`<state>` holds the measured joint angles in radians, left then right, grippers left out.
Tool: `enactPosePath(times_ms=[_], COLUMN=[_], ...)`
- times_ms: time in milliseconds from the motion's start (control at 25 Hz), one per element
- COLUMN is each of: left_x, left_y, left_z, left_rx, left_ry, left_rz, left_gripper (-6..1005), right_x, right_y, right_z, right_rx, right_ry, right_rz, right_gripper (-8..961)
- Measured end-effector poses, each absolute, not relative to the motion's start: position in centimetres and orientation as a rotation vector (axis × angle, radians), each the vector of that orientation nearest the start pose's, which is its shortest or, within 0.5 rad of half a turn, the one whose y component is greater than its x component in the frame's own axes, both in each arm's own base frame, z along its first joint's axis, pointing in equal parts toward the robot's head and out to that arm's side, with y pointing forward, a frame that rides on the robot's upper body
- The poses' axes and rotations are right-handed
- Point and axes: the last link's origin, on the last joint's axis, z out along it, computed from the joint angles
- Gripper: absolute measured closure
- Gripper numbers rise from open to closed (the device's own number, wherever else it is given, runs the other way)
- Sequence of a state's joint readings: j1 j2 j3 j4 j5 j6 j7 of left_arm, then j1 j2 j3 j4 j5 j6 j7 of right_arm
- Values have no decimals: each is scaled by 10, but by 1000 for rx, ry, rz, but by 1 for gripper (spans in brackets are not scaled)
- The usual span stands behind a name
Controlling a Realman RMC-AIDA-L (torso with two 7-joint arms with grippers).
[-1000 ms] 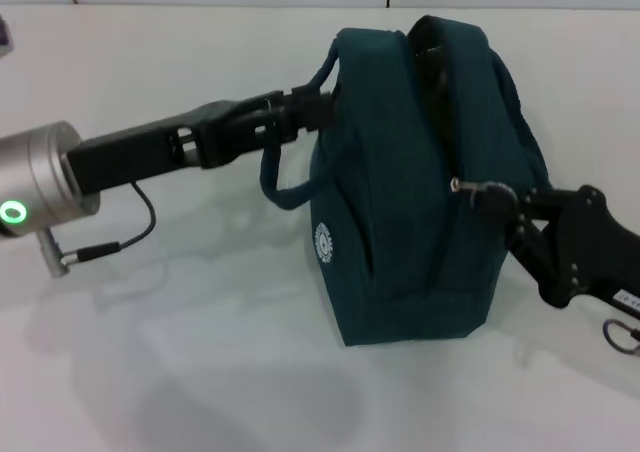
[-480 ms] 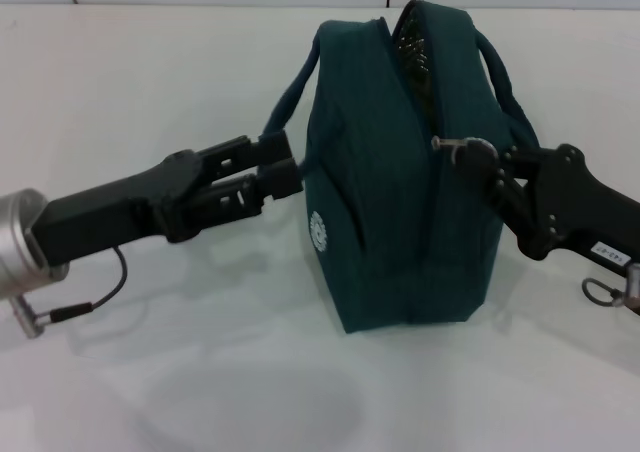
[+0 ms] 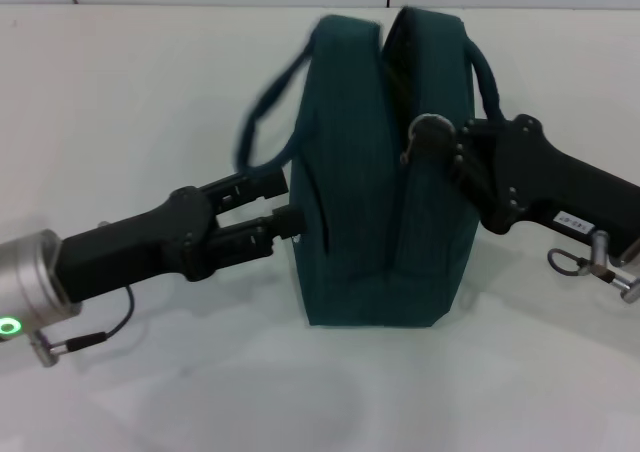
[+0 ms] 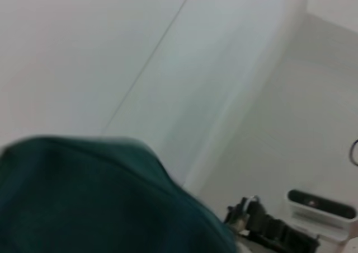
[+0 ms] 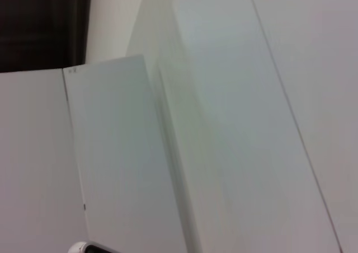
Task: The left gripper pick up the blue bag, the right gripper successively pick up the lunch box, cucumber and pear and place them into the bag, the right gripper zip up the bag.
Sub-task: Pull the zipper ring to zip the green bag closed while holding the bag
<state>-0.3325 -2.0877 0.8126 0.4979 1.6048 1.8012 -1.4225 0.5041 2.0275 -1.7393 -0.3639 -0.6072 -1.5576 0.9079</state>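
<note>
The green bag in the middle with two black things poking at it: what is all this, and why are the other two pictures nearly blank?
You are looking at a two-armed robot at work. The wide picture comes from a camera on its head, looking down at a white table. The blue bag, really a dark teal fabric tote, stands upright there. The black things are the robot's claws. The left gripper sits beside the bag's side with its fingers apart, holding nothing; a bag handle loops loose above it. The right gripper is at the bag's zip line near the top; whether it grips the zip pull cannot be seen.

The other two pictures come from cameras on the wrists. The left wrist view shows the bag up close and, farther off, the other arm's claw. The right wrist view shows mostly pale wall panels.
</note>
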Motion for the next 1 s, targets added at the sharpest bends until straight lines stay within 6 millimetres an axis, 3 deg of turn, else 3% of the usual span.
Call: enactPosePath(times_ms=[280,1000], left_x=[-265,-261], left_y=[264,273], left_z=[-20,-34], left_rx=[-2552,-2571], left_ry=[-896,-911], left_rz=[-1320,-1263], left_gripper=[206,208], right_x=[196,184], right_y=[308,318], right_z=[-46,-43], right_rx=[-2523,-2507], right_ry=[335,291], right_rz=[1392,1408], right_gripper=[944,944])
